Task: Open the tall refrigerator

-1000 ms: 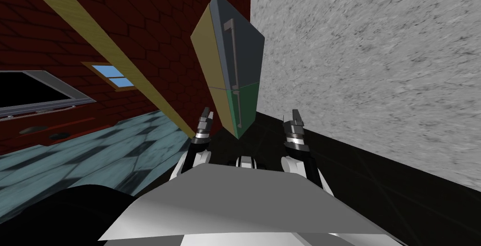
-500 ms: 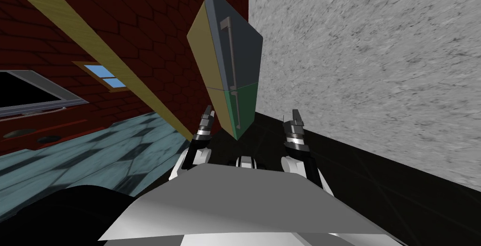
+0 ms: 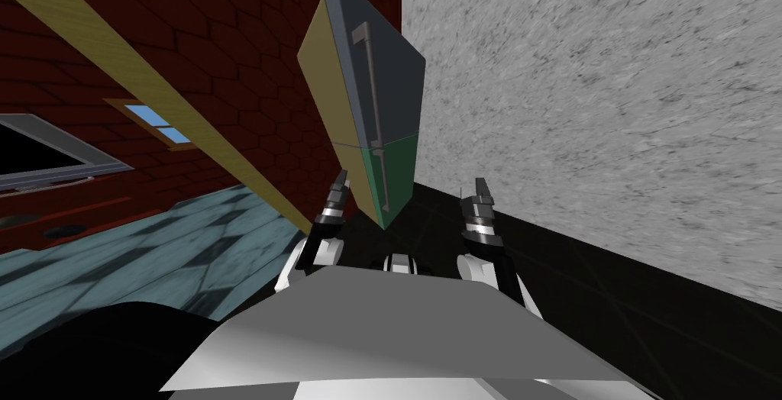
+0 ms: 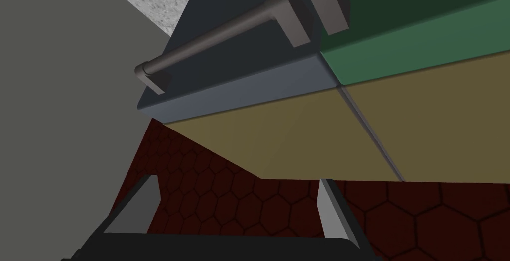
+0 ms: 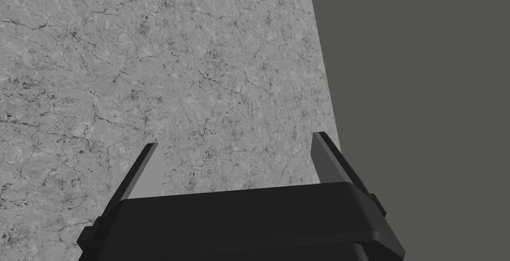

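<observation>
Grey above and green below, the tall refrigerator (image 3: pixel 382 90) stands ahead, doors closed, apart from the left gripper (image 3: pixel 341 182) and right gripper (image 3: pixel 481 185), both spread and empty, likely readied for a handle. The left wrist view adds the upper handle (image 4: pixel 219 33) standing proud on its brackets

Seen along the left wrist, the refrigerator (image 4: pixel 279 88) runs off the frame's edge. Its green lower door (image 4: pixel 423 34) and tan side (image 4: pixel 309 133) show only in part, and the lower handle (image 4: pixel 328 4) is cut short just past its bracket. From the head, the left gripper (image 3: pixel 340 182) is tiny, perhaps overlapping that tan side. A grey-framed black area (image 3: pixel 46 151) is clipped at the left edge. The dark round marks (image 3: pixel 55 232) on the red ledge (image 3: pixel 114 206) are too dim to name.
</observation>
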Controlling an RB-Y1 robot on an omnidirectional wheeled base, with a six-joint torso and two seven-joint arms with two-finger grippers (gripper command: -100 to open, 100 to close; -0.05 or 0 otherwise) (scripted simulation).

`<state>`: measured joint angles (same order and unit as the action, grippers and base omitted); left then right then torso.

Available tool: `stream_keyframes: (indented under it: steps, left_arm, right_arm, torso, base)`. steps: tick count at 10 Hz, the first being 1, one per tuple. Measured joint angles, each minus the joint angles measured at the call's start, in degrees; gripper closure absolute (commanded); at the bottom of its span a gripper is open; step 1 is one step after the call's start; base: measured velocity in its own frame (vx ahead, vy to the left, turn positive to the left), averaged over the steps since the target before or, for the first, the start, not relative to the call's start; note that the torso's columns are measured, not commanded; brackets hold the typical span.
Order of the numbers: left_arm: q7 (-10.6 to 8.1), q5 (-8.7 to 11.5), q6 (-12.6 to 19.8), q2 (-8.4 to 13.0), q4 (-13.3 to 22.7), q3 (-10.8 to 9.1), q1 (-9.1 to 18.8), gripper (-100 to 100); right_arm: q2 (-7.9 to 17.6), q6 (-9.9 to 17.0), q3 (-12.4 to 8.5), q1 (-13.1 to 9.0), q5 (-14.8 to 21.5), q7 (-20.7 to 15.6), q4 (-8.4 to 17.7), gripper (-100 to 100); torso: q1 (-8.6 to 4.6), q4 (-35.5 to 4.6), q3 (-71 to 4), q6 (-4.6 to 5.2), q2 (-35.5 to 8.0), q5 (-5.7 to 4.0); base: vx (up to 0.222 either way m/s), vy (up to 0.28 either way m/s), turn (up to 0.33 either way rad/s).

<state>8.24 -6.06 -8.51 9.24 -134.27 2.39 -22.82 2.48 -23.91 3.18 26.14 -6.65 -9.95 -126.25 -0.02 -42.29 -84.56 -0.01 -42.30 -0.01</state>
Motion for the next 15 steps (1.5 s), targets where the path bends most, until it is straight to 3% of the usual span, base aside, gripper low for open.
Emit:
stream_keyframes:
  steps: [15]
  left_arm:
    - [1.84,-1.3,20.6,0.8,-2.4,0.15,5.9,-100]
  right_arm:
    - [0.0,0.0,0.0,0.0,0.0,0.0,0.0,0]
  torso:
    - [0.02,0.0,0.0,0.01,0.0,0.01]
  base:
    - [0.045,-0.015,-0.025]
